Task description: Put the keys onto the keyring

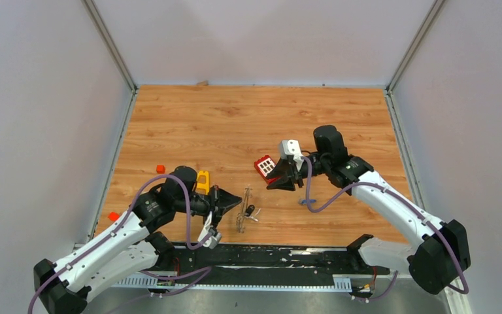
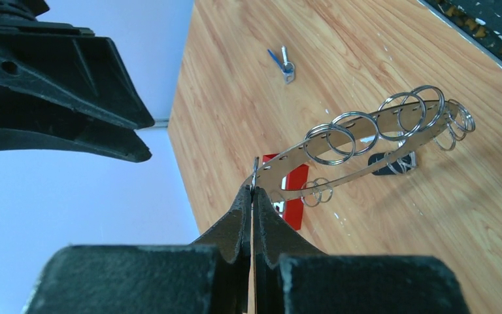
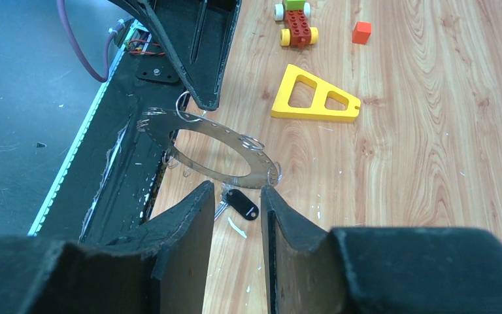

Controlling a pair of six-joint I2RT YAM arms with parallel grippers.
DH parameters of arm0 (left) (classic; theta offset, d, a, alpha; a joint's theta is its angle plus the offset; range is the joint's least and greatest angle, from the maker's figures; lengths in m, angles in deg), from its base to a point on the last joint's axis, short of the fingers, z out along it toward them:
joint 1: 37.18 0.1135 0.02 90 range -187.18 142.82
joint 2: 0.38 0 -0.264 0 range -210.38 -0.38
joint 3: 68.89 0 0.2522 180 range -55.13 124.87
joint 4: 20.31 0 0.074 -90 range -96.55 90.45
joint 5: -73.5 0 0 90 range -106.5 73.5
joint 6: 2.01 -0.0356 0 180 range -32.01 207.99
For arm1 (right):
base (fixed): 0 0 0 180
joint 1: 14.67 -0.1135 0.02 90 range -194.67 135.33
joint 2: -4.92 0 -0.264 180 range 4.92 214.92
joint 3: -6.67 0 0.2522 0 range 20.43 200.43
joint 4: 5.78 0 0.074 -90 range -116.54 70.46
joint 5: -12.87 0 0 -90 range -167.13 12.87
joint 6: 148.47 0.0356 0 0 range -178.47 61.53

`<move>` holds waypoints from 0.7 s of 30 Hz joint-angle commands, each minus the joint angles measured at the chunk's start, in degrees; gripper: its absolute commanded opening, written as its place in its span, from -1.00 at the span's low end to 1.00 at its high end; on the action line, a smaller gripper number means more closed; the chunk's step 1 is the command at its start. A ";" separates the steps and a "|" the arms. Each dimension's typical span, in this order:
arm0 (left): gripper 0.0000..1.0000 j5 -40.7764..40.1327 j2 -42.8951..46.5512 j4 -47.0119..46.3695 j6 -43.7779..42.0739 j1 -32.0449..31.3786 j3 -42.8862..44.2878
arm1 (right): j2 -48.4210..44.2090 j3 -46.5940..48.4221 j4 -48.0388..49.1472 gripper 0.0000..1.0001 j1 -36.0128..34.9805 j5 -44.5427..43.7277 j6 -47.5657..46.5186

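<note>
One keyring (image 3: 163, 124); left gripper (image 2: 253, 191) pinches rim (jaws tight).

A robotics laboratory cell is shown. A wood-pattern table (image 1: 235, 124) is enclosed on three sides by plain white panels (image 1: 39, 98) held in metal profiles (image 1: 111, 44). The left arm (image 1: 104, 245) and the right arm (image 1: 392, 206) are mounted at a black rail (image 1: 281, 256) on its near edge, with purple cables (image 1: 314, 196) exposed.
</note>
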 commanded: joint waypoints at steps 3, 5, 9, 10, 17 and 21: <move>-1.00 0.75 1.22 0.05 -5.22 -0.18 -0.79 | 0.48 2.76 0.08 -0.35 -0.32 0.50 -1.55; -1.00 0.66 1.39 0.13 -5.55 -0.17 -0.95 | 0.59 2.77 -0.02 -0.35 -0.32 0.47 -1.61; -1.00 0.75 1.38 0.17 -5.72 -0.17 -1.09 | 0.83 2.76 -0.09 -0.35 -0.34 0.45 -1.74; -1.00 0.78 1.40 0.23 -5.78 -0.17 -1.07 | 0.80 2.76 -0.12 -0.36 -0.31 0.49 -1.74; -1.00 0.92 1.01 -0.15 -4.54 -0.20 -0.92 | 0.84 2.68 -0.20 -0.35 -0.32 0.52 -1.74; -1.00 1.17 0.82 -1.17 -1.45 -0.17 -0.38 | 0.71 2.77 -0.28 -0.35 -0.35 0.62 -1.87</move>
